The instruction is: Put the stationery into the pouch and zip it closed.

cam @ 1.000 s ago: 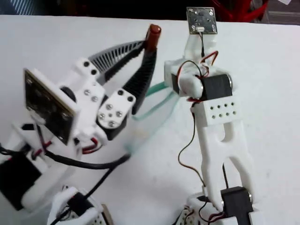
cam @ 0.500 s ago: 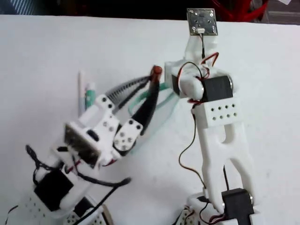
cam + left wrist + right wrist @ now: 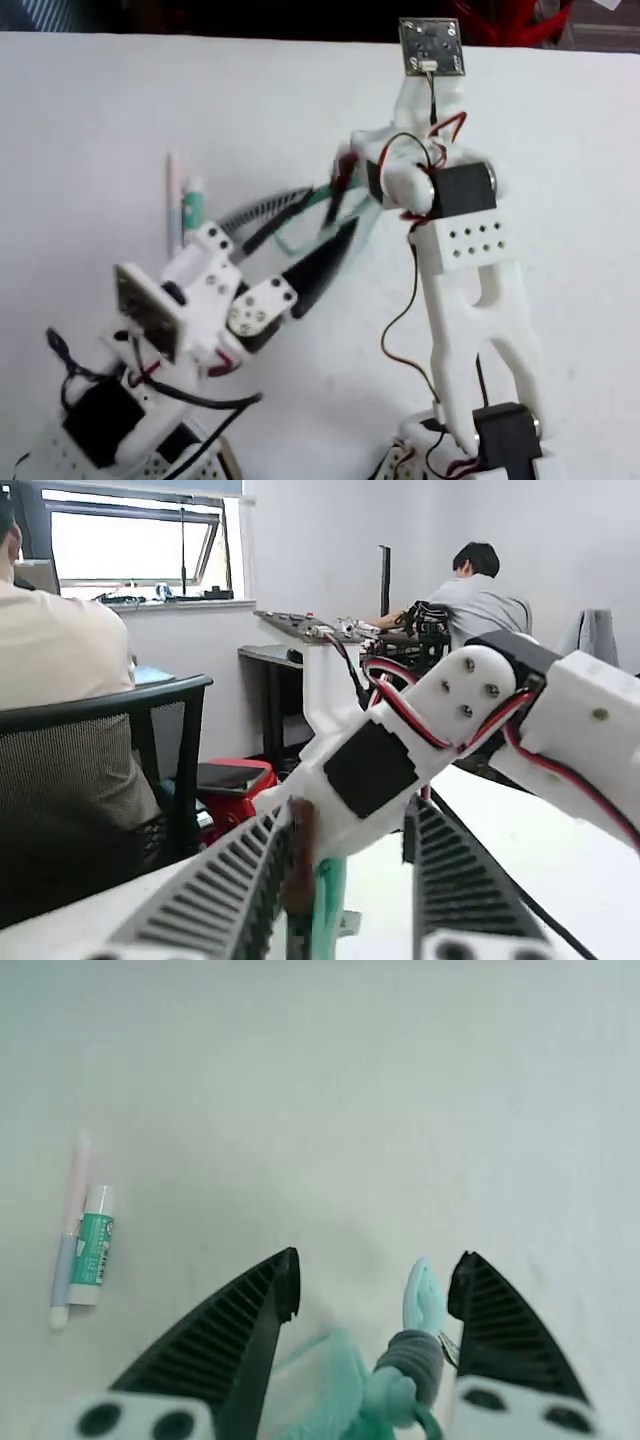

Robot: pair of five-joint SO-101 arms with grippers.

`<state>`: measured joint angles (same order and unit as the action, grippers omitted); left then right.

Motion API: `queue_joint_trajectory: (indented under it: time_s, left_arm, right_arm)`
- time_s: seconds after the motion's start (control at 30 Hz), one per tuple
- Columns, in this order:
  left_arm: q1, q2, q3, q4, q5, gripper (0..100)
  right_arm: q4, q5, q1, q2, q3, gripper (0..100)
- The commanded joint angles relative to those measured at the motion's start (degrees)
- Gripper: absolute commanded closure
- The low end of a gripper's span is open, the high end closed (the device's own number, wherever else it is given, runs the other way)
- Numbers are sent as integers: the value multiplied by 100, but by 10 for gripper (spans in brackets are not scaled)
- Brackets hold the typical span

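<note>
The left gripper reaches to the teal pouch. It is spread, with a red-brown pen-like item lying along one finger rather than clamped across. The right gripper sits low at the pouch, likewise spread, with fabric between its fingers. Outstanding on the table are a pen and a glue stick, side by side with long axes parallel, pointing away from the arm bases. They lie apart from the pouch, on the left arm's side. The left arm is judged nearer.

Left end effector and right end effector gape
</note>
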<state>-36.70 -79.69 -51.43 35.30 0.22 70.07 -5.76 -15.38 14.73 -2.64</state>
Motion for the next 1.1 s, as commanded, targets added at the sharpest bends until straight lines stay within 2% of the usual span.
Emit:
queue_joint_trajectory:
  time_s: [0.0,0.17,0.33,0.5,0.73,1.07]
  left_arm:
    - [470,-171,492,422,167,788]
    - [1429,-453,615,589,176,790]
    - [2659,-567,589,1248,158,786]
    - [3864,312,237,1116,158,785]
    - [4084,3064,905,1204,141,789]
    - [4136,6870,3244,1916,185,790]
  right_arm:
    - [-136,-35,40,-66,-158,758]
    - [-127,-35,40,-31,-176,758]
    - [-110,-35,40,-31,-176,758]
    - [-110,-35,40,-31,-176,758]
    - [-101,-35,40,-31,-185,758]
    - [-101,-35,40,-75,-193,758]
